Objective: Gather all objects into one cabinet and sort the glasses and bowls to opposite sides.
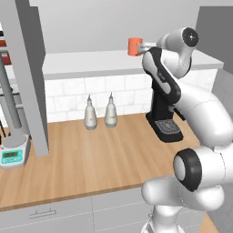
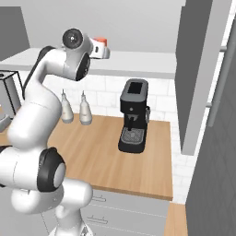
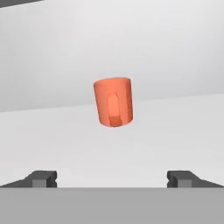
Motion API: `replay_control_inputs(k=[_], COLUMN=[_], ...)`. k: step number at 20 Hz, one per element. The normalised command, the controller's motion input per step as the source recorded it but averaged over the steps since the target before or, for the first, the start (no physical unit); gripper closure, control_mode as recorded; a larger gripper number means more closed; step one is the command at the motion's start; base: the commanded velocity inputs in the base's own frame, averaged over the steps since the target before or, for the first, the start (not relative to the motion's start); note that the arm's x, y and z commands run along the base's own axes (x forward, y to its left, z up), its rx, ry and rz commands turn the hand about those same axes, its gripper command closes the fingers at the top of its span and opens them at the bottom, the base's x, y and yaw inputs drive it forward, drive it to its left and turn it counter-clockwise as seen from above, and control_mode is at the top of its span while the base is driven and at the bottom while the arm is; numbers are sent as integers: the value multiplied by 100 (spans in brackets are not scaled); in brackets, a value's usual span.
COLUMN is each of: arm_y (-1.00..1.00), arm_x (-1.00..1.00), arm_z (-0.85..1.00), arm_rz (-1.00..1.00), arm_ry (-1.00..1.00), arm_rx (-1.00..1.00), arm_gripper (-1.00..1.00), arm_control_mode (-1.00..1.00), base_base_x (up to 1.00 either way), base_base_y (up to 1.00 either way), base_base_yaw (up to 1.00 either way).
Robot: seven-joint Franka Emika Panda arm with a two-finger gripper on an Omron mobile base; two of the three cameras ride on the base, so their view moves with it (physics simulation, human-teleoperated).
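- Hand view: an orange cup (image 3: 113, 102) stands upright on the white cabinet shelf (image 3: 166, 131), ahead of the gripper (image 3: 112, 179) and centred between its two dark fingertips (image 3: 43, 179).
- The fingertips sit spread wide at either side, with nothing between them; the cup is well clear of both.
- Left base view: the cup (image 1: 134, 46) stands on the shelf (image 1: 86, 61), just beside the arm's white hand; whether they touch is hard to tell from here.
- Right base view: only a sliver of the cup (image 2: 101, 41) peeks above the hand.
- Below, on the wooden counter (image 1: 86, 159), stand two grey shakers (image 1: 90, 114) and a black coffee machine (image 2: 133, 115).
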Motion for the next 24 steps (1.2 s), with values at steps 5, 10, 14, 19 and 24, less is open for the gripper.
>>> replay_control_inputs(k=[5, 10, 14, 19, 24], arm_y=[0, 0, 0, 0, 0], arm_x=[57, 56, 56, 54, 36], arm_z=[0, 0, 0, -13, -33], arm_rz=[0, 0, 0, 1, 2], arm_ry=[4, 4, 5, 1, 0], arm_rx=[0, 0, 0, 0, -1], arm_gripper=[-100, -100, -100, -100, -100], arm_control_mode=[-100, -100, -100, -100, -100], base_base_x=[0, 0, 0, 0, 0], base_base_y=[0, 0, 0, 0, 0], base_base_yaw=[0, 0, 0, 0, 0])
